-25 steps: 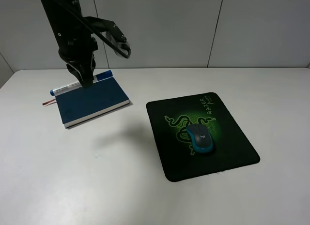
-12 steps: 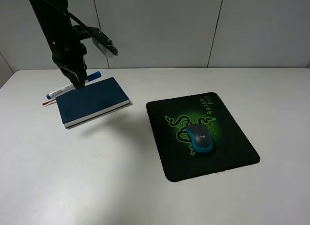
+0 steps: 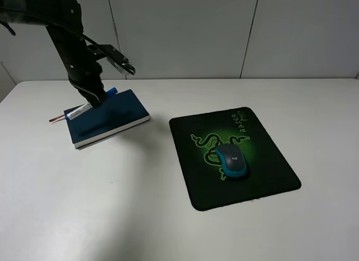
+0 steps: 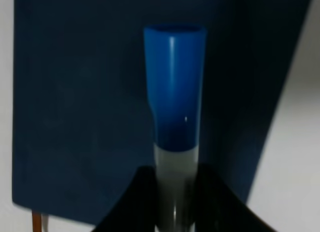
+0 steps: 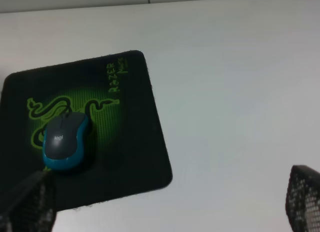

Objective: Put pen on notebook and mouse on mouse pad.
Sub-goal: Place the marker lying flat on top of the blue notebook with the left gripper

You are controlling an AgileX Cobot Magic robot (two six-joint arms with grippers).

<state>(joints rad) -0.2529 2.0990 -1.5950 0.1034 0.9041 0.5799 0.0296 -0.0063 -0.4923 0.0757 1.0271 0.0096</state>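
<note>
My left gripper is shut on the pen, whose white barrel and blue cap lie over the far left part of the dark blue notebook. In the left wrist view the black fingers clamp the barrel with the notebook cover behind it. Whether the pen touches the cover cannot be told. The mouse sits on the black mouse pad, over its green logo. The right wrist view shows the mouse and the mouse pad, with my right gripper open above the table.
The notebook's reddish ribbon sticks out to the left on the white table. A grey panelled wall stands behind the table's far edge. The right arm is outside the exterior view.
My left gripper has carried the pen down from above the notebook's far edge to a spot over the notebook's far left part. Mouse and pad have not moved.
</note>
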